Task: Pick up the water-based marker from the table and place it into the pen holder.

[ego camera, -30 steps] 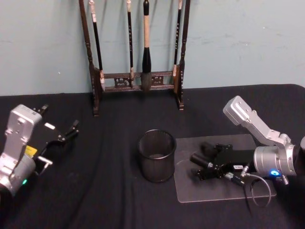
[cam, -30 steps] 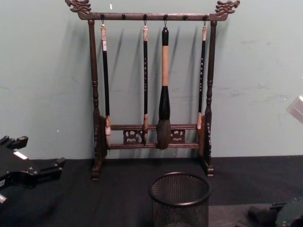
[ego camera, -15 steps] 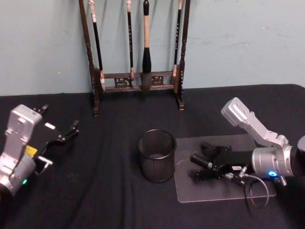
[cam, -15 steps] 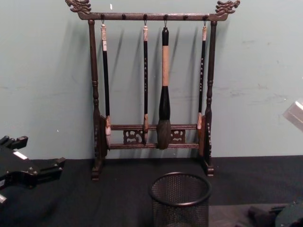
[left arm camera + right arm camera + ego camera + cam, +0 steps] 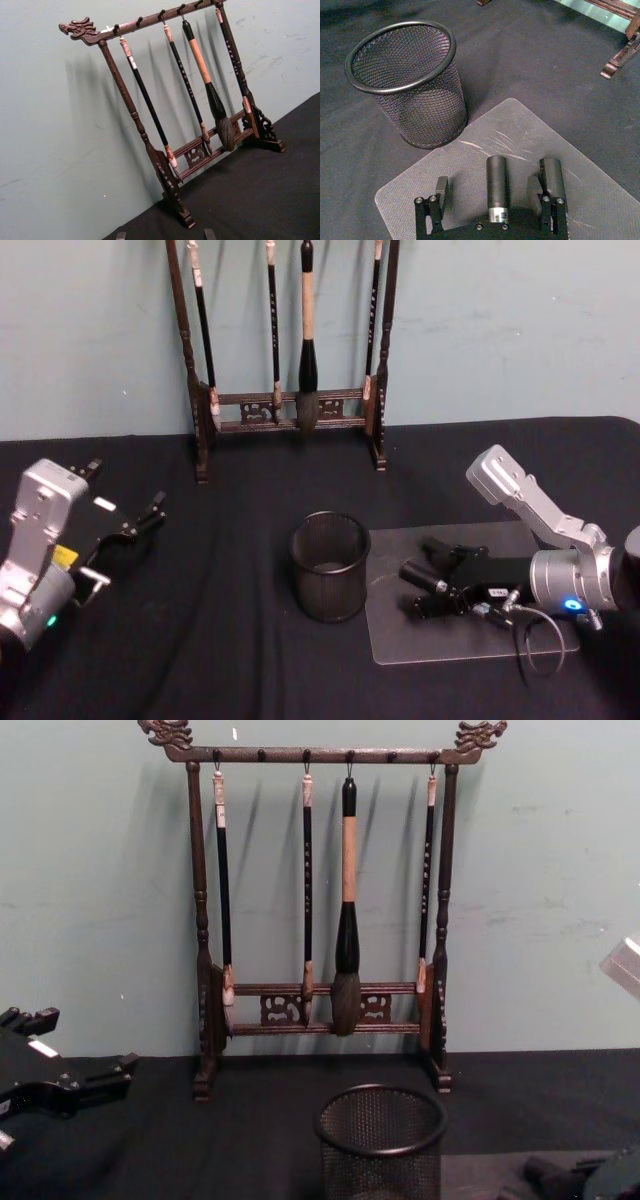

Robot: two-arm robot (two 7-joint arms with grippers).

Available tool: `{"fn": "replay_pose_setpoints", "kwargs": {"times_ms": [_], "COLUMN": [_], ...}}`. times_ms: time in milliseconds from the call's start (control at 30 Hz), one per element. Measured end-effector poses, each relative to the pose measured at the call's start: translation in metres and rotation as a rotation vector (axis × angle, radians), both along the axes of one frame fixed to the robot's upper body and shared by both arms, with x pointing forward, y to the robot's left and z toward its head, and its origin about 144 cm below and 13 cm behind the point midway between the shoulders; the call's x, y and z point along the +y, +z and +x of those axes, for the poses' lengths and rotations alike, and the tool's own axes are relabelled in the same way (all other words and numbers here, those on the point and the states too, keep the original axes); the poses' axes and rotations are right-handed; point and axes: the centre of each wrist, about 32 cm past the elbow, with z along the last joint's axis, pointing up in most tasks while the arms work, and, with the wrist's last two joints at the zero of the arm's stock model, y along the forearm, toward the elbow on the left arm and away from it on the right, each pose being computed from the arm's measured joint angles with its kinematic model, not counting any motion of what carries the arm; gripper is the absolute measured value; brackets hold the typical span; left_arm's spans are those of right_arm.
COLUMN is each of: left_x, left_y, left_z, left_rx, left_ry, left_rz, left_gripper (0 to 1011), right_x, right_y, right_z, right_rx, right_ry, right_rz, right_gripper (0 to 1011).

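Clear plastic, scratched, makes the mat (image 5: 520, 130) that lies nearest on the black-covered bench (image 5: 230, 640); low over it the right gripper (image 5: 495, 175) has its jaws wide, and between them is a short dark cylinder with a silver band, which I take for the water-based marker (image 5: 497, 187); neither jaw touches it. It looks light, stiff and smooth, so it may roll or slip; I would close on the middle of the barrel, across its width. Just beside the mat stands the pen holder (image 5: 425, 110), upright; I see nothing inside. Well apart on the other side, the left gripper (image 5: 127, 485) is parked above the bench, jaws apart and holding nothing; farthest, against the wall, stands the brush rack (image 5: 197, 920).
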Motion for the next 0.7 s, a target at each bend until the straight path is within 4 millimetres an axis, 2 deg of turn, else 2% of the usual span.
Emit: {"fn": "replay_pose_setpoints", "kwargs": {"times_ms": [700], "left_x": [0.0000], "left_y": [0.0000], "left_z": [0.0000], "left_rx": [0.000], "left_ry": [0.000], "left_rz": [0.000], "left_gripper": [1001], "right_x": [0.0012], "right_y": [-0.0011], "right_z": [-0.0018], "right_rx": [-0.003], "right_ry": [0.002], "right_rz": [-0.010], "right_gripper": [1002]}}
